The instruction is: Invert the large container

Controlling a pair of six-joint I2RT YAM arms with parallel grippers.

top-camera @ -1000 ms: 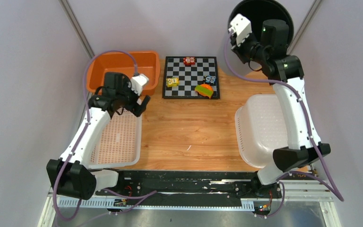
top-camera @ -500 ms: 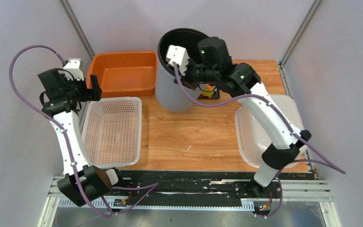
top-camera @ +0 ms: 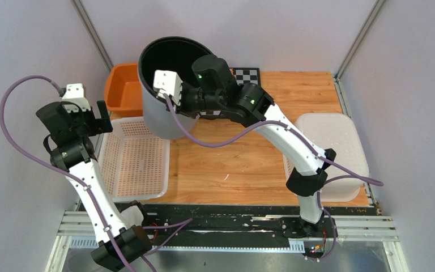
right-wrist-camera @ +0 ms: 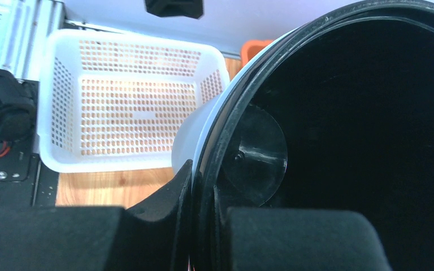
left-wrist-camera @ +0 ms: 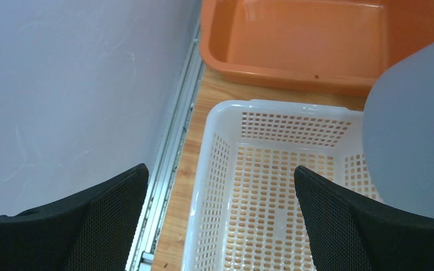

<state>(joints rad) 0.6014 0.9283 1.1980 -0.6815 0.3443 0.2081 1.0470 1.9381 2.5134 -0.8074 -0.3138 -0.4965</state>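
Note:
The large container (top-camera: 157, 116) is a grey bucket with a black inside. It is held mouth up, slightly tilted, over the far right corner of the white perforated basket (top-camera: 139, 164). My right gripper (top-camera: 184, 105) is shut on the bucket's rim, one finger outside and one inside, as the right wrist view shows (right-wrist-camera: 203, 226). The bucket's dark inside (right-wrist-camera: 361, 130) fills the right half of that view. My left gripper (top-camera: 99, 110) is open and empty at the far left, above the basket's left edge (left-wrist-camera: 220, 169). The bucket's grey wall (left-wrist-camera: 412, 147) shows at the right of the left wrist view.
An orange bin (top-camera: 122, 90) sits behind the basket, partly hidden by the bucket. A chessboard (top-camera: 248, 75) lies at the back, mostly covered by my right arm. A white tub (top-camera: 334, 147) sits at the right. The left wall is close to my left arm.
My right arm has swung the bucket from the back right corner leftward to above the basket. My left arm has drawn back to the far left, its gripper still open.

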